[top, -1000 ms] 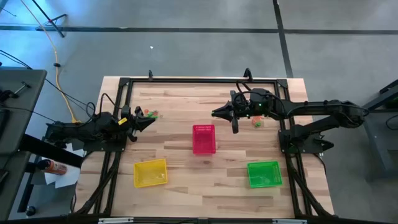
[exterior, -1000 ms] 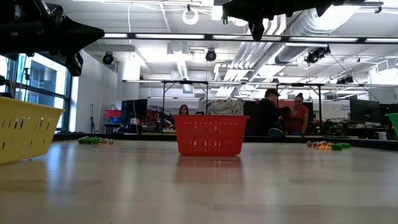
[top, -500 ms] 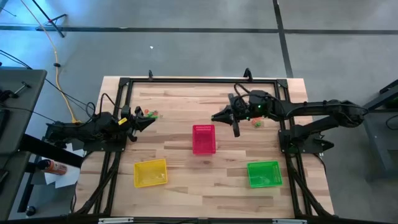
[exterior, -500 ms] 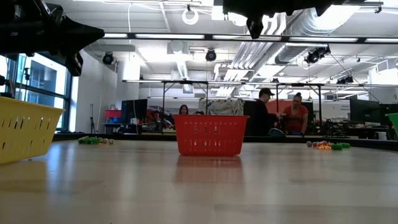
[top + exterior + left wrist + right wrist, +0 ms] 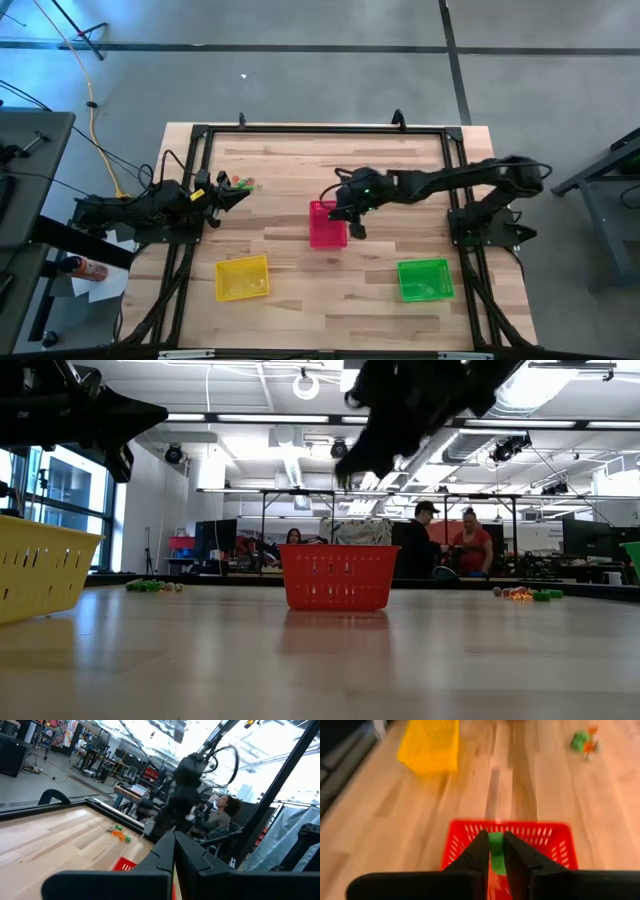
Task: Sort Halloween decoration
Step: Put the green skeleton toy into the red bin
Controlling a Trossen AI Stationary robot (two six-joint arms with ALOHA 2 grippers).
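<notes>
The right gripper hangs over the red plastic mesh basket in the middle of the pale wooden table, its jaws clamped on a small green trinket that shows as a bright strip between the two dark fingers; the remaining Halloween decorations lie in two loose clusters, tiny orange and green pieces near the left gripper at the far left of the table and another small group toward the far right, seen low across the boards. The left gripper hangs high at the table's left side with its jaws drawn together on nothing. Judging by its size and the easy way it is pinched, the green piece is very light and stiff enough to be held across its middle, though so small a thing could slip or bounce off the mesh if let go from too high. A yellow mesh basket and a green mesh basket stand near the front edge. Only the right wrist view shows the held piece and the red basket's open mouth straight beneath it; the high view gives the arm's place over the basket but hides the trinket, and the low view shows the arm as a dark blurred shape above the basket with people in the room behind
</notes>
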